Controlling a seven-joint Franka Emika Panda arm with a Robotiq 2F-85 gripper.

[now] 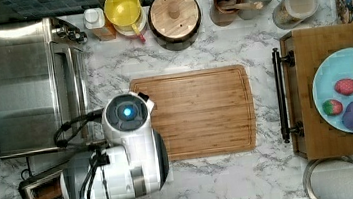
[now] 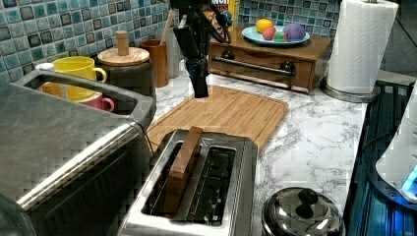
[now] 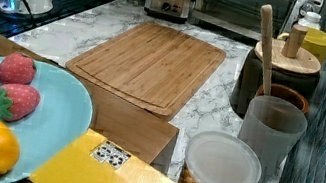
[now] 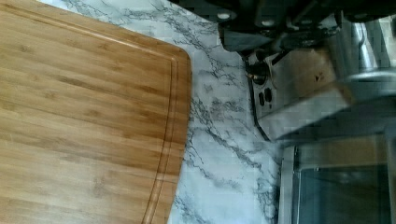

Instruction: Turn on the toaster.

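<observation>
Gripper (image 2: 199, 88) — seemingly well beyond toaster (image 2: 196, 182).

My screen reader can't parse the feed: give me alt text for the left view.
A steel toaster sits in the foreground with a brown slice standing in one slot; the robot's hand hangs above the wooden cutting board behind it. A toaster oven is on the left view's left.
</observation>
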